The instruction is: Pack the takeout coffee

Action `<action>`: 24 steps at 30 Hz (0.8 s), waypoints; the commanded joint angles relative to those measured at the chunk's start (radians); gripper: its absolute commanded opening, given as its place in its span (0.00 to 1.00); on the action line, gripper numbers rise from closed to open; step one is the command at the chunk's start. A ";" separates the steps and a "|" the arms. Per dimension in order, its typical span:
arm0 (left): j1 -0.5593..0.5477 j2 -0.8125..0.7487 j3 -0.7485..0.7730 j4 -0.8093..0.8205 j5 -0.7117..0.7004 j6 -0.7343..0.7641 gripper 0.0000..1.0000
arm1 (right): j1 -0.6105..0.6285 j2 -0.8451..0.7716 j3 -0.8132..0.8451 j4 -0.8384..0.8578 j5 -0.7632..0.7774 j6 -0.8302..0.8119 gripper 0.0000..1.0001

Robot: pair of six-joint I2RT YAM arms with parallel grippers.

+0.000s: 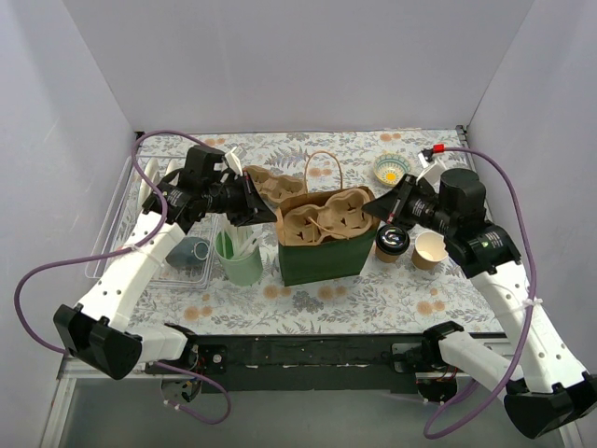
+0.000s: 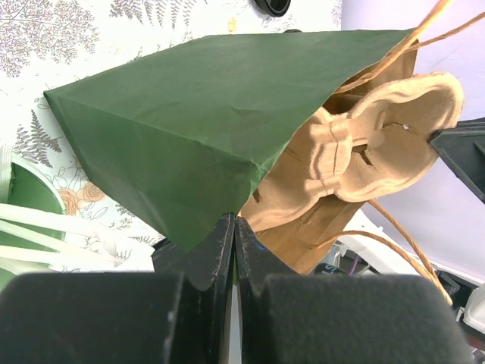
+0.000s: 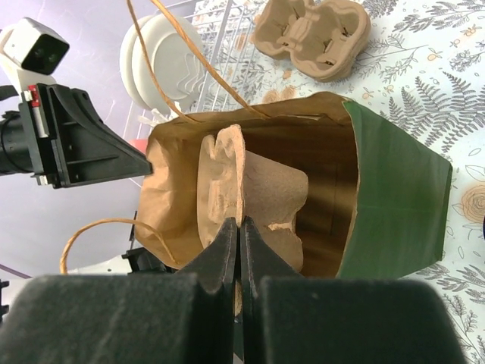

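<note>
On the table (image 1: 373, 291), just right of the green bag (image 1: 322, 257): the takeout coffee (image 1: 393, 241), upright, black lid on, outside the bag. The lidless paper cup (image 1: 430, 249) stands just beside it, further right. The bag stands open with a cardboard carrier (image 1: 326, 217) sitting in its mouth. A second carrier (image 1: 270, 182) lies on the table behind the bag. The mint-green cup of white sticks (image 1: 240, 259) is left of the bag.

On the left gripper (image 2: 234, 231) the fingers are pressed together on the thin rim of the bag's left side. The right gripper (image 3: 240, 231) is pressed together too, tips right at the carrier's edge. Can't tell if they nip it. Neither gripper touches the coffee.
</note>
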 commanded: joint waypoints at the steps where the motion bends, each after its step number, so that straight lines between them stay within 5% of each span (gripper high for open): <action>1: -0.006 0.006 0.027 -0.020 -0.008 0.007 0.00 | -0.007 0.005 -0.011 0.071 -0.013 -0.021 0.01; 22: -0.006 0.038 0.064 -0.051 -0.033 0.022 0.00 | -0.033 0.064 -0.049 0.081 -0.039 -0.104 0.02; 24: -0.006 0.041 0.070 -0.055 -0.036 0.022 0.00 | -0.033 0.069 -0.040 0.071 -0.039 -0.108 0.12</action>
